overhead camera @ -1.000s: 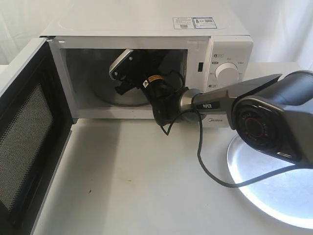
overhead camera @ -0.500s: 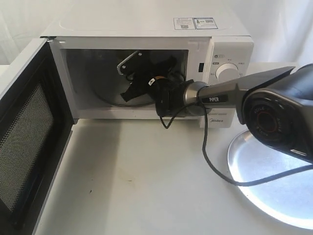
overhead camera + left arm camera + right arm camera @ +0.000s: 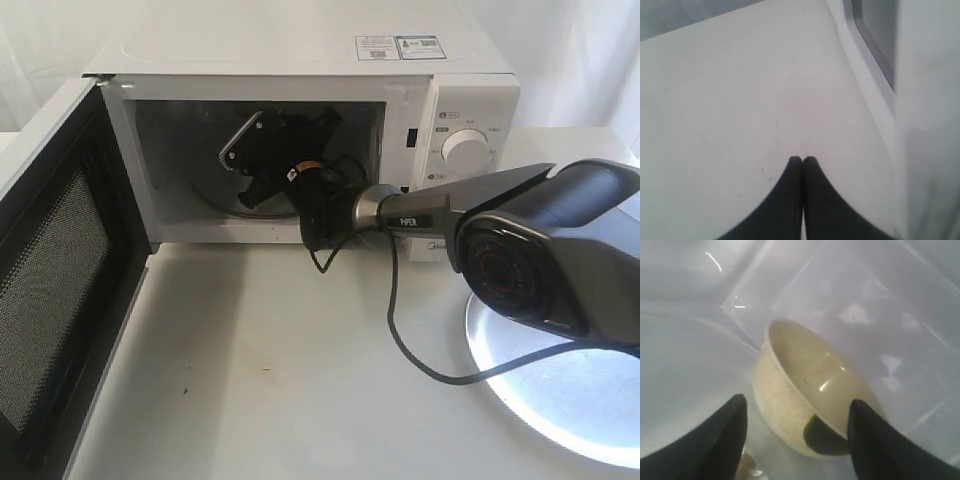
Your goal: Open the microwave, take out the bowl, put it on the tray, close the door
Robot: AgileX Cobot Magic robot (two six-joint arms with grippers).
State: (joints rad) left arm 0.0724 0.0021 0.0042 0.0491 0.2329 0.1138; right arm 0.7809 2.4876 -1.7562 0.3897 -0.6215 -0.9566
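Note:
The white microwave [image 3: 300, 50] stands with its door [image 3: 50, 270] swung wide to the left, black mesh face showing. My right gripper [image 3: 252, 190] reaches into the cavity and hides the bowl in the exterior view. In the right wrist view the cream-white bowl [image 3: 805, 385] sits tilted on the glass plate, and the right gripper [image 3: 800, 402] is open with one finger on each side of it, not touching. The silver tray [image 3: 560, 400] lies on the table at the right, under the right arm. My left gripper [image 3: 802, 160] is shut and empty above the white table.
The glass turntable plate [image 3: 255, 210] lies on the cavity floor. A black cable [image 3: 400, 330] loops from the right arm over the table. In the left wrist view the door's outer face and window [image 3: 877, 35] stand close beside the left gripper.
The right gripper swung to the right inside the cavity, then came back left. The forearm now sits lower and further left. The door has not moved.

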